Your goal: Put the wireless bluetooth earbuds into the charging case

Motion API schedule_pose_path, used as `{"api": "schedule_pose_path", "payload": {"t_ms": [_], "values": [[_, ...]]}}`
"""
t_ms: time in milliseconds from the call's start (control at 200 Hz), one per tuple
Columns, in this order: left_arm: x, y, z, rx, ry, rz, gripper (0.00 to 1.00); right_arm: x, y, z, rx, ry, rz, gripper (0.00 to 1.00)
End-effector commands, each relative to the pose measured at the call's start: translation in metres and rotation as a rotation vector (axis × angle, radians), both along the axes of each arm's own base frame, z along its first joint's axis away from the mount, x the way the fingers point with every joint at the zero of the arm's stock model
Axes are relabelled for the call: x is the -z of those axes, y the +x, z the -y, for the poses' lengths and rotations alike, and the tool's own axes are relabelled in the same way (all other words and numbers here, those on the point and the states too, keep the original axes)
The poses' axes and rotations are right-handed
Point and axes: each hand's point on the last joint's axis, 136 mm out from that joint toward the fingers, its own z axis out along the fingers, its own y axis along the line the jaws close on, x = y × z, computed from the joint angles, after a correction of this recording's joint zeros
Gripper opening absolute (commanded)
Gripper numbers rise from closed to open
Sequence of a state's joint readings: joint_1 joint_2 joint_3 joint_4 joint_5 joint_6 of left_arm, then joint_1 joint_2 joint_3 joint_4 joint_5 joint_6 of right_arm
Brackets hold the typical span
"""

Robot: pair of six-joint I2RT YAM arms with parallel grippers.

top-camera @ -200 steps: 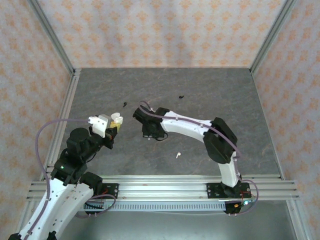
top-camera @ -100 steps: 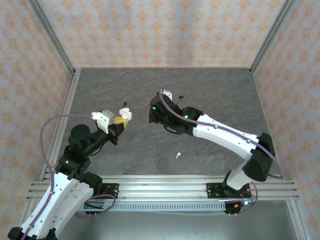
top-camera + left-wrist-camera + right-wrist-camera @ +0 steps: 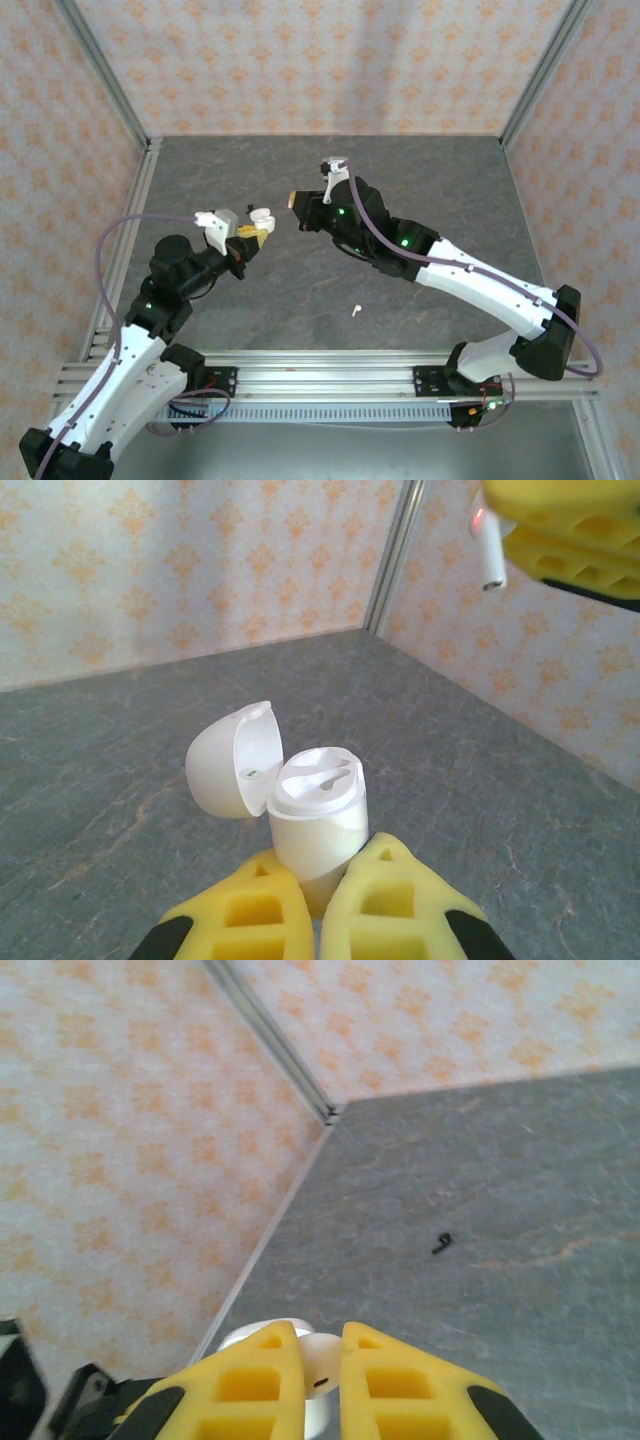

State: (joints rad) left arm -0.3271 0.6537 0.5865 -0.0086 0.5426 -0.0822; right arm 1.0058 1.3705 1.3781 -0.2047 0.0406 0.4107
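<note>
Centre-left of the overhead view, the left gripper (image 3: 250, 236) clamps the open case (image 3: 260, 216). The right gripper (image 3: 293, 200), higher than a second ago, hovers beside it. A loose earbud (image 3: 354, 310) lies lower centre.

Left wrist, upper right: a pinched earbud (image 3: 488, 555); the sockets look empty.

Right wrist: that gripper squeezes it, nothing inserted yet.

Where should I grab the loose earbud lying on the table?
Come straight down on the earbud and pinch across its short side. It lies low on the open table with nothing beside it. Its stem direction is too small to tell.
</note>
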Motion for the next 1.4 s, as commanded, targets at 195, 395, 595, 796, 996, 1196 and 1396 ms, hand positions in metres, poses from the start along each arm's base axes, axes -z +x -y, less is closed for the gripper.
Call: {"api": "schedule_pose_path", "payload": {"t_ms": [195, 395, 595, 796, 996, 1196, 1396], "values": [[-0.045, 0.0, 0.009, 0.049, -0.06, 0.118, 0.0, -0.025, -0.016, -0.036, -0.144, -0.009, 0.152, 0.13], [-0.05, -0.002, 0.011, 0.061, -0.068, 0.125, 0.0, -0.018, -0.014, -0.045, -0.157, -0.049, 0.173, 0.13], [-0.05, -0.004, 0.011, 0.066, -0.076, 0.12, 0.0, -0.022, -0.012, -0.045, -0.141, -0.059, 0.202, 0.13], [-0.051, -0.006, 0.012, 0.072, -0.079, 0.122, 0.0, -0.023, -0.009, -0.044, -0.12, -0.063, 0.218, 0.13], [-0.054, -0.007, 0.013, 0.075, -0.079, 0.125, 0.0, -0.017, -0.005, -0.045, -0.109, -0.087, 0.221, 0.13], [-0.057, -0.008, 0.012, 0.077, -0.079, 0.132, 0.0, -0.01, -0.003, -0.047, -0.111, -0.106, 0.216, 0.13], [-0.058, -0.008, 0.011, 0.069, -0.077, 0.136, 0.0, -0.004, -0.005, -0.048, -0.122, -0.118, 0.205, 0.13]]}}
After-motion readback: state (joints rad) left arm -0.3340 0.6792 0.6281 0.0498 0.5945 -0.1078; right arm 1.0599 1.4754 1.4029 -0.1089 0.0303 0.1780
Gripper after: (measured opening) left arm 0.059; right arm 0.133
